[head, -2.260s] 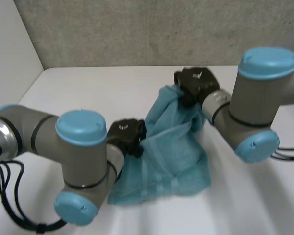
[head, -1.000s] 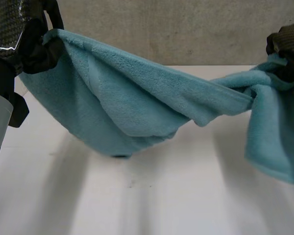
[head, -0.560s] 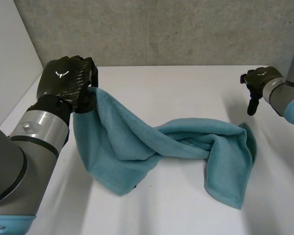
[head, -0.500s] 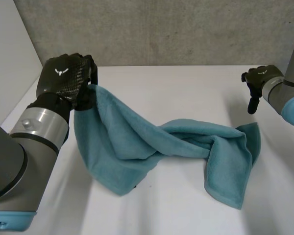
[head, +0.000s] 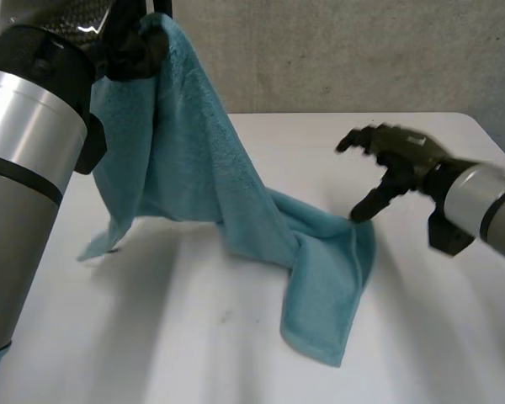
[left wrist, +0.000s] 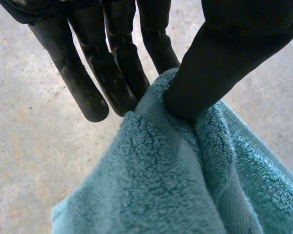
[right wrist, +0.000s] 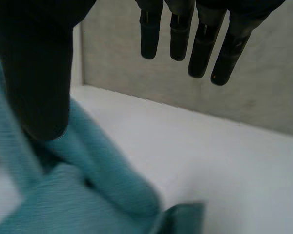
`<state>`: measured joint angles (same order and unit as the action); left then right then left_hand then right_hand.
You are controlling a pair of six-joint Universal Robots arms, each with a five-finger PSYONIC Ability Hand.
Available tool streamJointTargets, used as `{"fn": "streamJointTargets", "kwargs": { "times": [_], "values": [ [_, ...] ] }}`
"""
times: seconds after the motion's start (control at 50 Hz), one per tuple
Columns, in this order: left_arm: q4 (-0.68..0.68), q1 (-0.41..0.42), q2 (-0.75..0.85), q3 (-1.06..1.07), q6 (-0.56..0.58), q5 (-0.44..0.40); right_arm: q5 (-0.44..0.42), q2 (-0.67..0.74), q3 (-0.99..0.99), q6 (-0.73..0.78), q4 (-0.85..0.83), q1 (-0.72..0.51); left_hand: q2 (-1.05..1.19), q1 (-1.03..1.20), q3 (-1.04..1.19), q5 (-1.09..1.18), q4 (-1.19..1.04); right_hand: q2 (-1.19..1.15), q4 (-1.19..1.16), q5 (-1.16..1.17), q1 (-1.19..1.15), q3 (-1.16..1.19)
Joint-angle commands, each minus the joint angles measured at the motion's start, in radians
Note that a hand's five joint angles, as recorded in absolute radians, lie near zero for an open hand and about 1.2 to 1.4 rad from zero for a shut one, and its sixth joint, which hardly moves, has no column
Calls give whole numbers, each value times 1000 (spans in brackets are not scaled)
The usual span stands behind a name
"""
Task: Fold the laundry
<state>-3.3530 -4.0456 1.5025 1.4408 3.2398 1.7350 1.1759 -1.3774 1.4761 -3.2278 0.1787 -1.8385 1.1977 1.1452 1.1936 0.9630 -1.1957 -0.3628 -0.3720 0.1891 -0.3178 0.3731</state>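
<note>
A teal towel [head: 204, 181] hangs from my left hand [head: 130, 46], which is raised high at the near left. In the left wrist view the thumb [left wrist: 219, 58] pinches a corner of the towel [left wrist: 185, 185] against the fingers. The towel's lower part trails across the white table [head: 236, 345] toward the right. My right hand [head: 396, 164] hovers open just right of the towel's lying edge, its thumb tip close to the cloth. In the right wrist view its fingers [right wrist: 200, 44] are straight and spread, with the towel [right wrist: 83, 190] below the thumb.
A grey concrete wall [head: 337, 50] runs along the table's far edge. A white side panel stands at the left in the earlier head views. Bare table lies in front of the towel and at the far right.
My right hand let go of its end of the towel, which dropped onto the table. The left hand lifted its corner high. The right hand has since moved in toward the lying edge.
</note>
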Motion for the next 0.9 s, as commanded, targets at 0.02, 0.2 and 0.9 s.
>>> {"fn": "streamJointTargets", "kwargs": {
  "times": [0.02, 0.2, 0.9],
  "values": [
    [4, 8, -19, 3, 0, 1, -104, 0, 105, -138, -91, -15, 199, 251, 203, 259, -201, -189, -180, 188, -234, 179],
    [17, 17, -31, 6, 0, 1, -113, 67, 127, -205, -180, -151, 199, 251, 203, 259, -201, -248, -238, 247, -293, 237],
    [29, -116, 290, 182, 9, -9, -65, 60, -3, 457, 153, 24, 199, 251, 203, 259, -201, -1033, -1024, 1033, -1079, 1023]
  ]
}}
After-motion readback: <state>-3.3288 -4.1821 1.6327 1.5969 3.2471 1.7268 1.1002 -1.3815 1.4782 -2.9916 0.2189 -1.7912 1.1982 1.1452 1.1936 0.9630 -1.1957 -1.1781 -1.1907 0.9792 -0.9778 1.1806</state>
